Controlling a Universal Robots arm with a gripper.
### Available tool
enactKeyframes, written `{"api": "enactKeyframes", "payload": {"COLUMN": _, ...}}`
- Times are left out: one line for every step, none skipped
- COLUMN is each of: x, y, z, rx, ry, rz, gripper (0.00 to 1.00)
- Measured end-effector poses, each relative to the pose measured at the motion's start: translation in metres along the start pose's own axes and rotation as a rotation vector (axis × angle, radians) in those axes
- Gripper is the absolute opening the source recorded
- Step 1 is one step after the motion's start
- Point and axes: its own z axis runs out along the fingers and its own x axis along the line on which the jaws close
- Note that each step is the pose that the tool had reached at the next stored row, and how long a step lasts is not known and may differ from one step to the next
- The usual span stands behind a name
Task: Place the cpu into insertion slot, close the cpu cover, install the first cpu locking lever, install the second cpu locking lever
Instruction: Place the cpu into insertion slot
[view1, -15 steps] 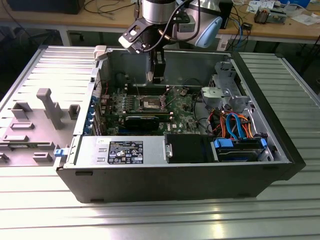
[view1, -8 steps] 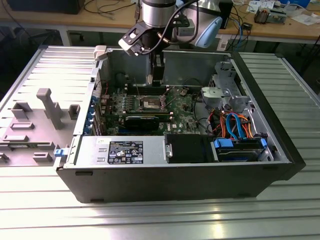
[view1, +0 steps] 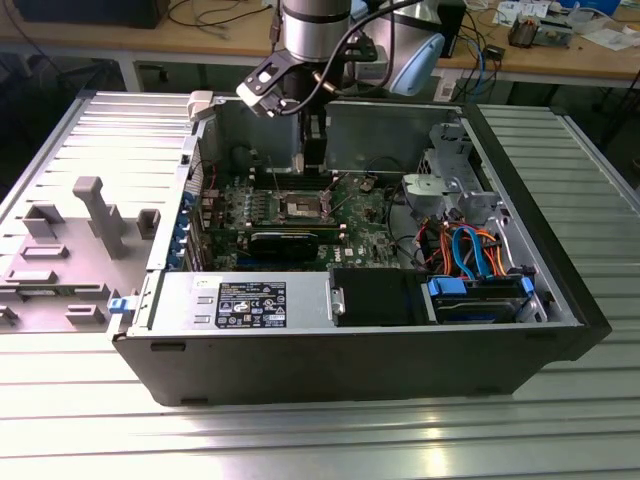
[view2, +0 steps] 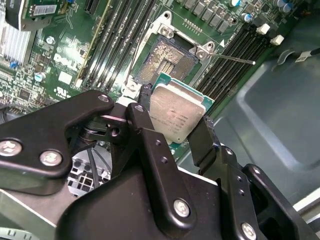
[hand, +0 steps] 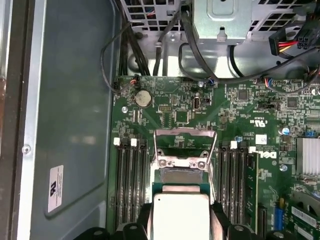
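My gripper (view2: 175, 121) is shut on the cpu (view2: 178, 114), a flat square chip with a pale silver face, gripped by two opposite edges between black fingers (view2: 202, 136). The chip hangs a little above the green board, partly over the insertion slot (view2: 166, 60), a dark square socket with a silver rim that lies uncovered. In the first wrist view the cpu (hand: 180, 216) covers the near part of the insertion slot (hand: 182, 175), and the cpu cover (hand: 185, 132) stands swung open at the slot's far side. A thin locking lever (view2: 232, 59) sticks out beside the slot. The exterior view has the gripper (view1: 312, 178) lowered into the case over the slot (view1: 303, 206).
Black memory slots (hand: 129, 180) flank the socket on both sides. The case wall (hand: 70, 125) rises close by. A drive cage (view1: 447, 180) and cable bundle (view1: 470, 250) fill the exterior view's right of the case; the power supply (view1: 240, 303) sits at its front.
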Motion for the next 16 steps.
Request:
{"api": "enactKeyframes", "payload": {"x": 0.0003, "y": 0.0000, "z": 0.0003, "rx": -0.0001, "ry": 0.0000, "rz": 0.002, "gripper": 0.55}}
{"api": "enactKeyframes", "payload": {"x": 0.0004, "y": 0.0000, "z": 0.0005, "rx": -0.0002, "ry": 0.0001, "rz": 0.004, "gripper": 0.55}}
{"api": "enactKeyframes", "payload": {"x": 0.0005, "y": -0.0002, "z": 0.0008, "rx": -0.0001, "ry": -0.0002, "rz": 0.006, "gripper": 0.55}}
{"api": "enactKeyframes", "payload": {"x": 0.0005, "y": -0.0002, "z": 0.0011, "rx": -0.0001, "ry": -0.0002, "rz": 0.006, "gripper": 0.55}}
{"api": "enactKeyframes", "payload": {"x": 0.0006, "y": -0.0004, "z": 0.0013, "rx": -0.0001, "ry": -0.0002, "rz": 0.007, "gripper": 0.55}}
{"api": "enactKeyframes", "payload": {"x": 0.0006, "y": -0.0012, "z": 0.0016, "rx": -0.0003, "ry": -0.0002, "rz": 0.007, "gripper": 0.55}}
{"api": "enactKeyframes", "payload": {"x": 0.0006, "y": -0.0021, "z": 0.0020, "rx": -0.0002, "ry": 0.0000, "rz": 0.007, "gripper": 0.55}}
{"api": "enactKeyframes", "payload": {"x": 0.0007, "y": -0.0023, "z": 0.0024, "rx": -0.0003, "ry": 0.0002, "rz": 0.007, "gripper": 0.55}}
{"api": "enactKeyframes", "payload": {"x": 0.0006, "y": -0.0024, "z": 0.0036, "rx": -0.0003, "ry": 0.0001, "rz": 0.007, "gripper": 0.55}}
{"api": "enactKeyframes", "payload": {"x": 0.0007, "y": -0.0024, "z": 0.0059, "rx": -0.0002, "ry": 0.0000, "rz": 0.007, "gripper": 0.55}}
{"api": "enactKeyframes", "payload": {"x": 0.0007, "y": -0.0028, "z": 0.0082, "rx": -0.0002, "ry": 0.0001, "rz": 0.005, "gripper": 0.55}}
{"api": "enactKeyframes", "payload": {"x": 0.0006, "y": -0.0030, "z": 0.0098, "rx": -0.0001, "ry": 0.0001, "rz": -0.011, "gripper": 0.55}}
{"api": "enactKeyframes", "payload": {"x": 0.0006, "y": -0.0030, "z": 0.0111, "rx": -0.0003, "ry": -0.0001, "rz": -0.031, "gripper": 0.55}}
{"api": "enactKeyframes", "payload": {"x": 0.0007, "y": -0.0030, "z": 0.0121, "rx": -0.0013, "ry": -0.0009, "rz": -0.038, "gripper": 0.55}}
{"api": "enactKeyframes", "payload": {"x": 0.0011, "y": -0.0030, "z": 0.0125, "rx": -0.0015, "ry": -0.0008, "rz": -0.038, "gripper": 0.55}}
{"api": "enactKeyframes", "payload": {"x": 0.0012, "y": -0.0035, "z": 0.0125, "rx": -0.0019, "ry": 0.0009, "rz": -0.038, "gripper": 0.55}}
